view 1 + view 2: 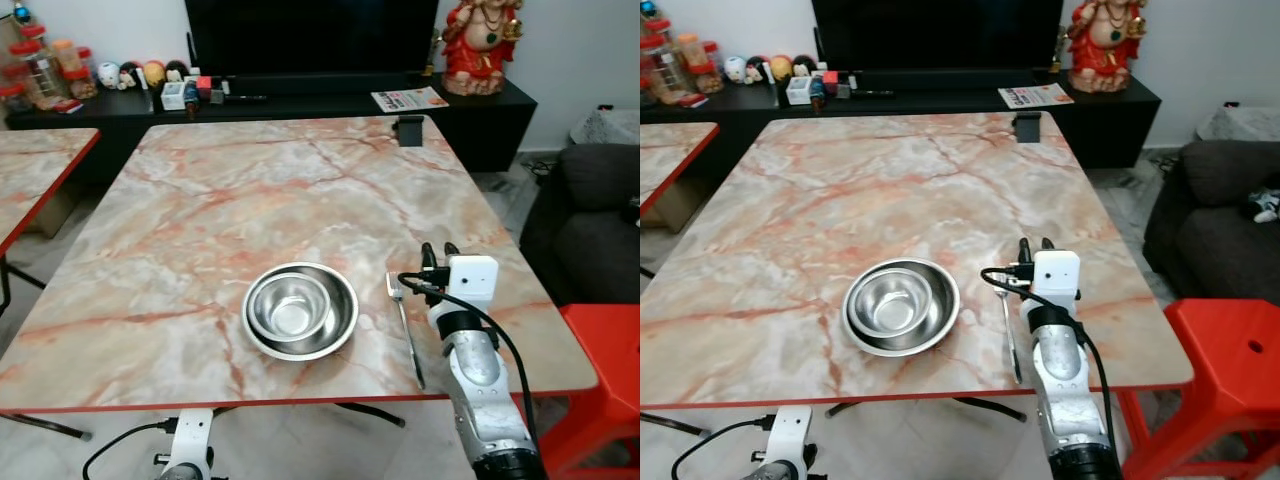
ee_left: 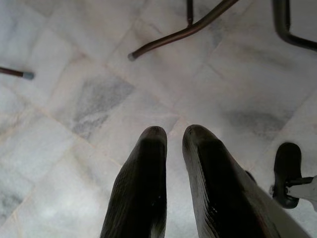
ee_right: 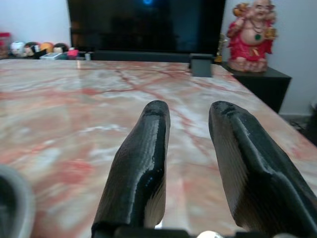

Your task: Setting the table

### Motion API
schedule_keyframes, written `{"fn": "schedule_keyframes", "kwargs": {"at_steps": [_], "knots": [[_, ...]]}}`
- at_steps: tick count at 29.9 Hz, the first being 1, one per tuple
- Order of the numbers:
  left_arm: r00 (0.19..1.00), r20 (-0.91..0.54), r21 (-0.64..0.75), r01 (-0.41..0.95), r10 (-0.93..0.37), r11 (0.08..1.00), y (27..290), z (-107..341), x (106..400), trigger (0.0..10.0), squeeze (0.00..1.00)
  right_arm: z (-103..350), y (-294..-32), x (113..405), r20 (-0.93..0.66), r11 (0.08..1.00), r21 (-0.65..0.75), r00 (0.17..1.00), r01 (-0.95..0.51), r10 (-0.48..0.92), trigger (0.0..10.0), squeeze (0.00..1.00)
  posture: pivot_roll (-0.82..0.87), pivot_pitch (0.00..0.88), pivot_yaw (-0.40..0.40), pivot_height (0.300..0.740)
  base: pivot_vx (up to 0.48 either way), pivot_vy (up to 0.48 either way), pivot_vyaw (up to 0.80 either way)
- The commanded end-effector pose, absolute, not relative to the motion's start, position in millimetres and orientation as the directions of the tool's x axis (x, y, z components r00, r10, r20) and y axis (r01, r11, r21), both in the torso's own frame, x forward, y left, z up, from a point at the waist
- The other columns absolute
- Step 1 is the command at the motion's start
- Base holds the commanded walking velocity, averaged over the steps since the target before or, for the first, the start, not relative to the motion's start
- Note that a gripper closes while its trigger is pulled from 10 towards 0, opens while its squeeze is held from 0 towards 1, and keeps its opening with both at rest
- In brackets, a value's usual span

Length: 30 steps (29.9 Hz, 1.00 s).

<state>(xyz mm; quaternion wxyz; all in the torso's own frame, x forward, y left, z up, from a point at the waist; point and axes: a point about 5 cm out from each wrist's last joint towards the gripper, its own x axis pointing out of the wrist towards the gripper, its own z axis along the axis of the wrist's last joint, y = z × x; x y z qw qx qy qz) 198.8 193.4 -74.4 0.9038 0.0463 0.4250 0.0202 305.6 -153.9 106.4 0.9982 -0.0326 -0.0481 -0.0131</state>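
Left gripper [image 2: 168,148] hangs idle below the table edge over pale marble floor tiles, fingers nearly together with a thin slit between them, holding nothing. On the marble-pattern table [image 1: 200,200] two nested steel bowls [image 1: 299,310] sit near the front edge, roughly centre. Just right of the bowls, apart from them, lies the fork [image 1: 404,325], long axis running front to back, tines toward the far side, handle pointing at the robot's edge of the table. Right gripper [image 1: 438,252] hovers low over the table just right of the fork's tine end, fingers apart and empty, pointing away from the robot, roughly parallel to the fork. So the fork lies to the gripper's left and slightly behind its tips; right arm is clearly the nearer one, and a regrasp would likely need a short pull back and a leftward shift. The table is flat, glossy, red-edged; a small dark holder [image 1: 409,130] stands at the far edge. Beyond: black TV console with clutter, red figurine [image 1: 482,45], dark sofa [image 1: 590,220], red stool [image 1: 600,370] at right.
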Motion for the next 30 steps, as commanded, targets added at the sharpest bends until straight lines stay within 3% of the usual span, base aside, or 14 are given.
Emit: {"fn": "schedule_keyframes", "kwargs": {"at_steps": [1, 6, 12, 30], "knots": [[0.635, -0.768, 0.108, 0.004, 0.081, 0.994, 197.0, -74.6, 197.3, 10.0, 0.0, 109.6, -149.8, 307.6, 0.114, 0.998, -0.059, 0.993, 0.023, -0.016, 10.0, 0.0, -0.04, 0.0, 0.019, 0.74, 0.0, 0.345, 0.0], [0.635, -0.769, 0.112, 0.012, 0.079, 0.994, 197.9, -74.1, 198.2, 10.0, 0.0, 113.8, -159.1, 305.2, 0.15, 0.986, -0.133, 0.986, 0.097, -0.076, 10.0, 0.0, -0.05, 0.0, 0.028, 0.74, 0.0, 0.349, 0.0], [0.637, -0.767, 0.113, 0.016, 0.078, 0.993, 198.2, -73.4, 199.5, 10.0, 0.0, 117.2, -164.7, 303.0, 0.174, 0.98, -0.129, 0.976, 0.153, -0.129, 10.0, 0.0, -0.05, 0.0, 0.032, 0.74, 0.0, 0.35, 0.0], [0.64, -0.763, 0.114, -0.006, 0.091, 0.994, 200.6, -73.1, 199.1, 10.0, 0.0, 120.5, -157.6, 305.2, 0.191, 0.984, -0.118, 0.975, 0.137, -0.113, 10.0, 0.0, -0.03, 0.0, 0.026, 0.74, 0.0, 0.351, 0.0]]}}
